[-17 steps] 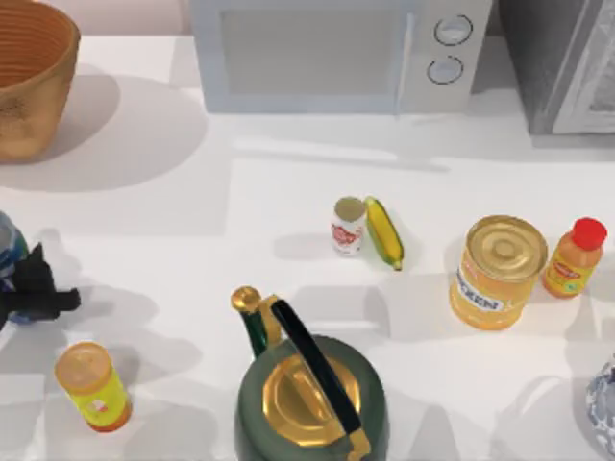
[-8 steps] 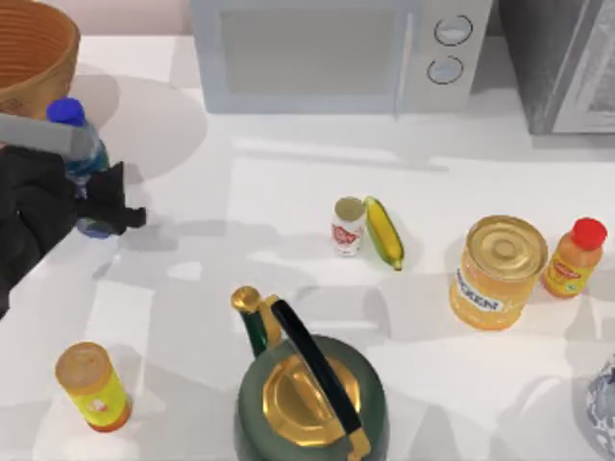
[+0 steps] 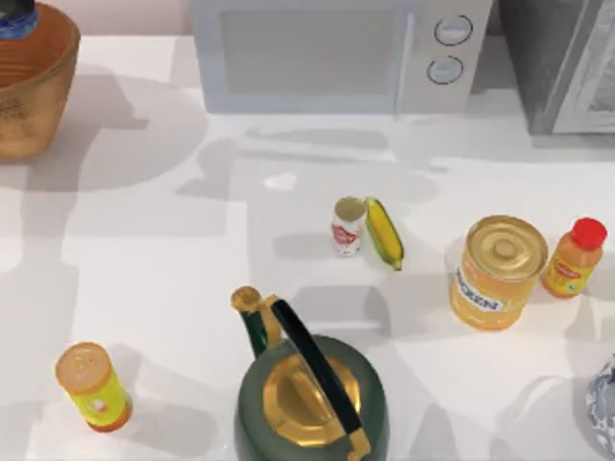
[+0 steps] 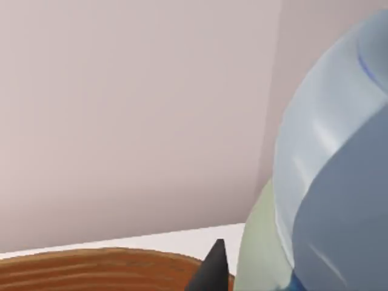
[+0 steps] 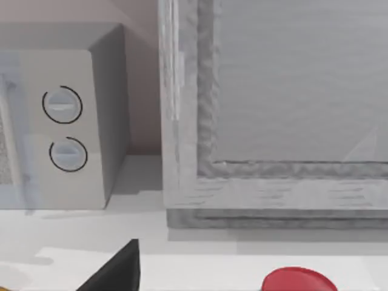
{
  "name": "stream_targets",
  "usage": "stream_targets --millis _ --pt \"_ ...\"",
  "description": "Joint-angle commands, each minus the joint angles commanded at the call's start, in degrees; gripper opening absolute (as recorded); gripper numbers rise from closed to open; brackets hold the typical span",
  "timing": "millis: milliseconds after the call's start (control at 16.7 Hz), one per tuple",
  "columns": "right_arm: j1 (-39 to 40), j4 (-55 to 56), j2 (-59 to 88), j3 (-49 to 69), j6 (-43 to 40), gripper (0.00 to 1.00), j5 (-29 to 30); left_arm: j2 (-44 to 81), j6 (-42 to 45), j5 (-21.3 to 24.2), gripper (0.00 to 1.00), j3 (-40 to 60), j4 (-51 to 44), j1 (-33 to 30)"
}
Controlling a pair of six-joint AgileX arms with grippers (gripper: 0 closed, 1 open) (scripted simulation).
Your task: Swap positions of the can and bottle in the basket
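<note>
Basket: brown woven wicker, set at the far left corner of the tabletop; its rim is also seen in the left wrist view.

Bottle: clear, blue-tinted, seen at the far left edge of the top view, over the basket's opening. In the left wrist view it is seen very close, beside a dark fingertip of the left gripper, above the basket rim. Whether the jaws are closed on the bottle cannot be told.

Can: small, white with a red logo, stood upright near the middle of the tabletop, well apart from the basket. A yellow banana is laid just beside it on its right.

Right gripper: one dark fingertip is seen in the right wrist view, faced toward the microwave; the state of its jaws cannot be told.

Other items: green kettle with gold lid at the near middle; yellow-green tube at the near left; big yellow can and orange bottle at the right, side by side.
</note>
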Motion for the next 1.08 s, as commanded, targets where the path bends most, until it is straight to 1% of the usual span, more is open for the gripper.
stream_targets --millis 180,360,660,1080 --pt "0.0 0.0 0.0 0.0 0.0 1.0 0.0 0.65 0.92 1.03 0.0 8.89 -9.06 7.36" --pt "0.0 0.0 0.0 0.0 0.0 1.0 0.0 1.35 1.45 1.74 0.0 12.35 -12.61 10.81" --pt "0.0 0.0 0.0 0.0 0.0 1.0 0.0 1.29 1.55 1.53 0.0 12.32 -12.35 10.66" --pt "0.0 0.0 0.0 0.0 0.0 1.0 0.0 8.48 1.14 0.54 0.0 14.72 -7.66 9.79"
